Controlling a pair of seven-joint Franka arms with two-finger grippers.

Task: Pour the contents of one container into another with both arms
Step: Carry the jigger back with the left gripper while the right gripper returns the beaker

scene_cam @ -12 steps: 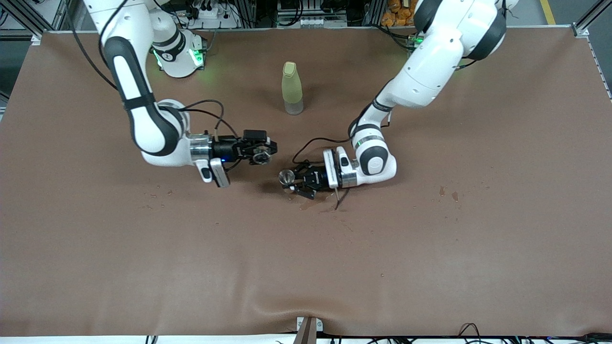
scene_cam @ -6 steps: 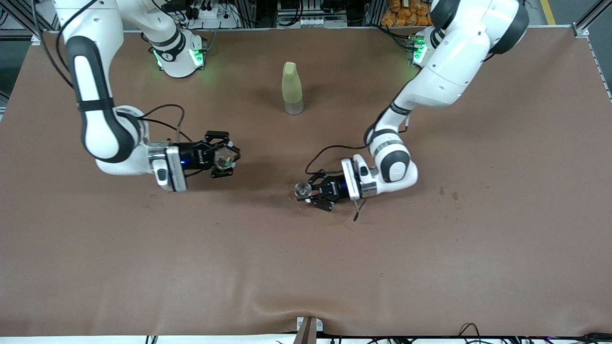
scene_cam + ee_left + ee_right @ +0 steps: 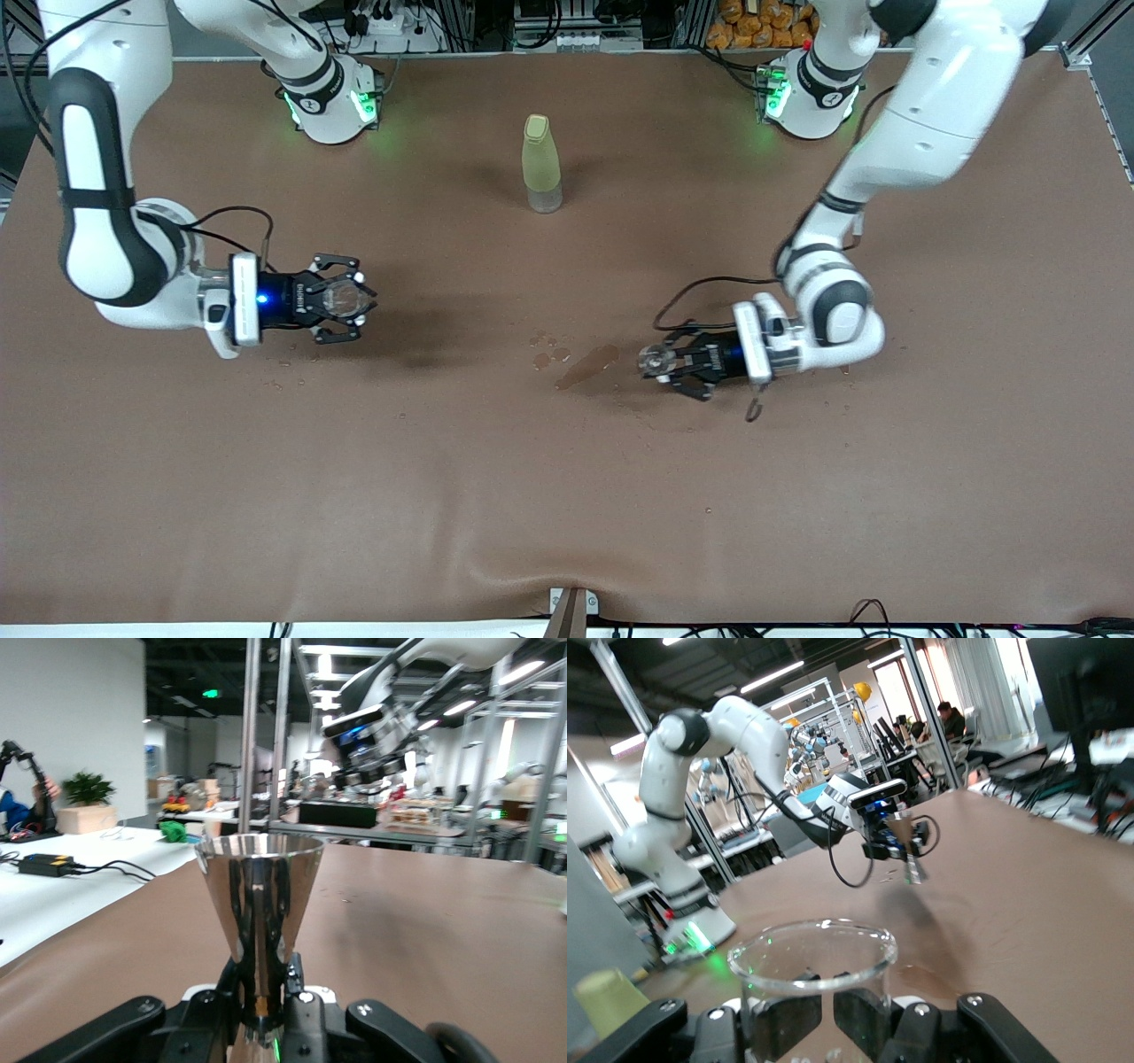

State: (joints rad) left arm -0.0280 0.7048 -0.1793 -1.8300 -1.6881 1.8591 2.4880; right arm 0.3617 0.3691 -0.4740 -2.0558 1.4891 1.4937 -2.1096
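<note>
Above the brown table (image 3: 567,496), both grippers are raised and well apart, each holding a vessel.

Right gripper (image 3: 341,299), toward the right arm's end of the table: fingers closed on a clear glass cup (image 3: 340,299). In the right wrist view the cup (image 3: 812,979) stands upright between the black fingers (image 3: 781,1023), rim open.

Left gripper (image 3: 666,362), toward the left arm's end: fingers closed around the narrow base of a shiny metal cone-shaped cup (image 3: 654,361). The left wrist view shows this metal cup (image 3: 259,912) upright, wide mouth up, pinched at its stem.

Between the two grippers, on the table surface: a dark wet streak (image 3: 587,366) with a few small drops beside it, nearer the left gripper than the right one.

A pale yellow-green bottle (image 3: 541,164) stands upright with its cap on, farther from the front camera than both grippers, roughly midway between the two arm bases.
</note>
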